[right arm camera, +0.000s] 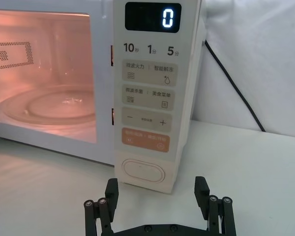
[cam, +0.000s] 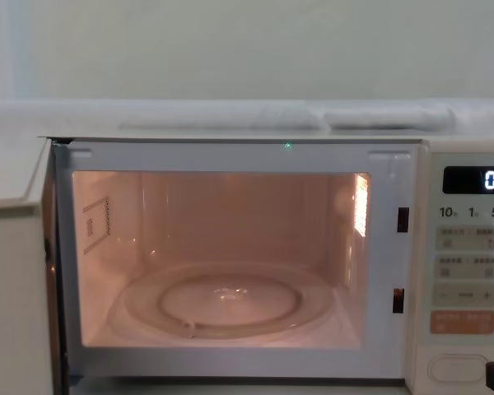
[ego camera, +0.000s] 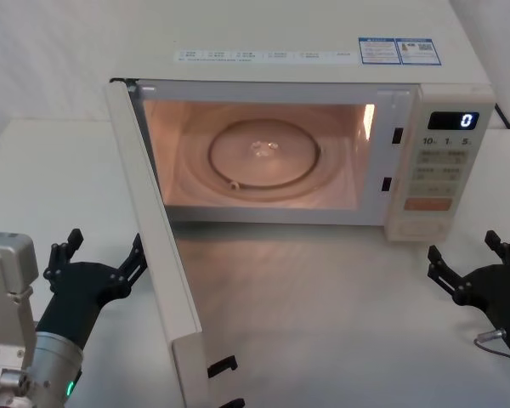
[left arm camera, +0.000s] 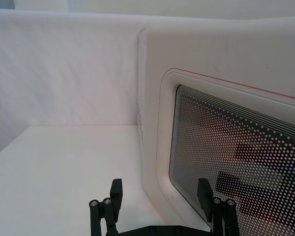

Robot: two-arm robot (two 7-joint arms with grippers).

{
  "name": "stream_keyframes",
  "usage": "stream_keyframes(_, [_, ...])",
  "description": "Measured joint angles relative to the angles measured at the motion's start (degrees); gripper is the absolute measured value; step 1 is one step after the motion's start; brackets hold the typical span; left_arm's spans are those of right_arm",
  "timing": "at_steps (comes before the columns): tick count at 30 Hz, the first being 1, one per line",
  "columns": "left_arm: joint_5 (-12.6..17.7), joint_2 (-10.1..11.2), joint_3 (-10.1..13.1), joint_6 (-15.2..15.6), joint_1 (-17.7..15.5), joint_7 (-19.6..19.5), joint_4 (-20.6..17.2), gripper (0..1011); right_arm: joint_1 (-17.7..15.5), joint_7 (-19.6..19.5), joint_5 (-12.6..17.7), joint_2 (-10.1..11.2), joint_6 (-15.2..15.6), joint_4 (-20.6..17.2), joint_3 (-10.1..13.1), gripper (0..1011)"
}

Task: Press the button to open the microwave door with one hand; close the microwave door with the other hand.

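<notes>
The microwave door [ego camera: 157, 255] stands wide open, swung out toward me on its left hinge, and the lit cavity [ego camera: 255, 153] shows its glass turntable. My left gripper [ego camera: 104, 244] is open, low and just left of the door's outer face. In the left wrist view the door [left arm camera: 152, 98] with its dotted window is close ahead of the left gripper [left arm camera: 160, 196]. The button [right arm camera: 143, 172] sits at the foot of the control panel, just beyond my open right gripper [right arm camera: 157, 191], apart from it. From the head, the right gripper [ego camera: 463, 248] hangs in front of the button [ego camera: 421, 227].
The display [right arm camera: 152, 17] reads 0 and an orange key [right arm camera: 145, 140] lies just above the button. The microwave [cam: 247, 148] rests on a white table [ego camera: 323, 323], with a black power cord [right arm camera: 231, 83] running down the wall on its right side.
</notes>
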Motion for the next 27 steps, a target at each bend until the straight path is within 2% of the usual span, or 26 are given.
stream_keyframes(27, [0.0, 0.0, 0.0, 0.0, 0.0, 0.0, 0.0, 1001, 0.1, 0.2, 0.1, 0.2, 0.0, 0.4, -0.1, 1002])
